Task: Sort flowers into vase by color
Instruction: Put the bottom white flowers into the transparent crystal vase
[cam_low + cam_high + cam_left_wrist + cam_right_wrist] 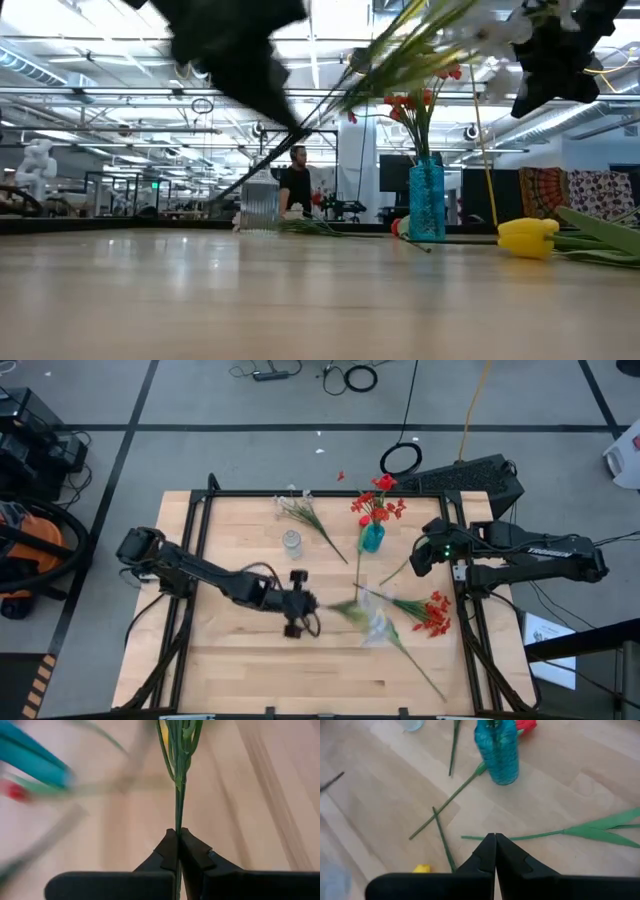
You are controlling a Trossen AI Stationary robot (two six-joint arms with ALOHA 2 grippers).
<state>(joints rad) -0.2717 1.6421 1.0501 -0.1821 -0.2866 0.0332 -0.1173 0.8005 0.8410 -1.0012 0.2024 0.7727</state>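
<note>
High view shows you the bench (240, 670) with a blue vase (372, 538) near its far edge, already holding red flowers (377, 503). A small clear vase (291, 542) stands to its left, with a pale spray (304, 515) lying just beyond it. Loose stems and a red spray (434, 614) lie scattered between your two arms, and a yellow tulip (527, 237) rests on the wood. Your left gripper (178, 837) reaches low across mid-bench, its fingers clamped on the green stem of a white wispy spray (372, 620). Your right gripper (495, 839) hovers near the blue vase, fingers pressed together with nothing between them.
</note>
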